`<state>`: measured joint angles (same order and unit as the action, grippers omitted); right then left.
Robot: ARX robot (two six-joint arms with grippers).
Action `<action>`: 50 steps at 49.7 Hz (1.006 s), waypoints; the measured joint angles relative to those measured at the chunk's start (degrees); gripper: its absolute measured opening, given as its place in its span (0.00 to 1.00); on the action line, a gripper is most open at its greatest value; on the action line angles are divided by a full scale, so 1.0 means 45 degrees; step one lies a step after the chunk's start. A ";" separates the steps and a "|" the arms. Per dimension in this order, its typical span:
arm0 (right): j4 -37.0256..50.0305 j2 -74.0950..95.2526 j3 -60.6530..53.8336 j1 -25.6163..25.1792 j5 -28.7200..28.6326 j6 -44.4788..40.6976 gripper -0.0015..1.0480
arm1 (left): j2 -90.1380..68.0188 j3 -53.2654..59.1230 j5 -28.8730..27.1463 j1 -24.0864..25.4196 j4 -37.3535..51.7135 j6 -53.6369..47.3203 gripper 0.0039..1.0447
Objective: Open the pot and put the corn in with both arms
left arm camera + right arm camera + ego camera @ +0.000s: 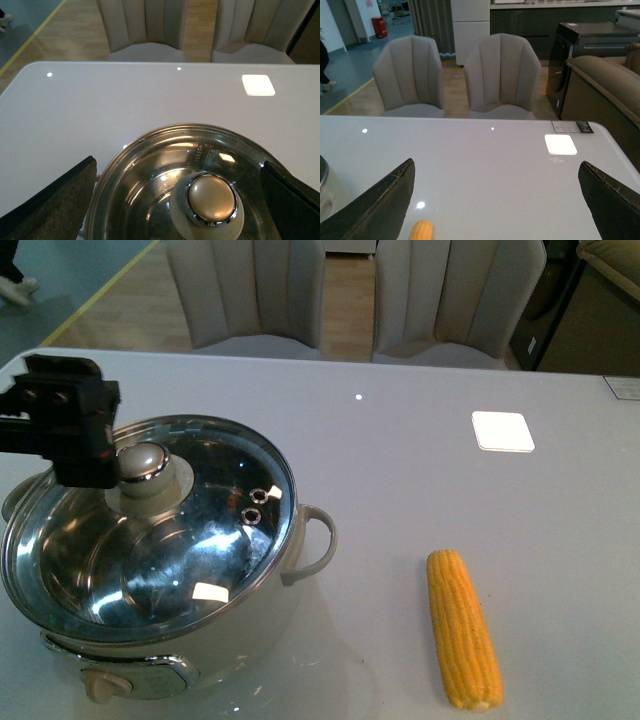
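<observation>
The left pincer point(177, 169) hung spread astride the lid knob point(147, 462) of the closed pot point(262, 602), likely to lift it, while the right pincer point(496, 167), also spread, hovered high above the desk, well away from the corn point(463, 630).

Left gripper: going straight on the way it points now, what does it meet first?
Most likely the lid knob, between the left gripper's open fingers, on the glass lid covering the pot. Depth unclear; it may touch glass first.
</observation>
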<state>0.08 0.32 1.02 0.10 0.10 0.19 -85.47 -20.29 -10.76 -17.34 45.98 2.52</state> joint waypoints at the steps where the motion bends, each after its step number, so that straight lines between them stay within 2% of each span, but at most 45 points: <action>1: 0.0000 0.0000 0.0000 0.0000 0.0005 0.0000 0.92 | -0.0364 -0.0073 0.0005 -0.0049 0.0238 -0.0044 0.93; 22: 0.0000 0.0000 0.0000 -0.0005 0.0000 0.0000 0.92 | -0.4833 -0.1078 -0.0155 -0.0529 0.2817 -0.0015 0.93; 50: 0.0000 0.0000 0.0000 -0.0005 0.0000 0.0000 0.92 | -0.6654 -0.2200 -0.0719 -0.0743 0.2963 0.0903 0.93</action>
<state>0.08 0.32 1.02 0.08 0.10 0.19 -115.42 -30.20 -14.00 -20.69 59.31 6.59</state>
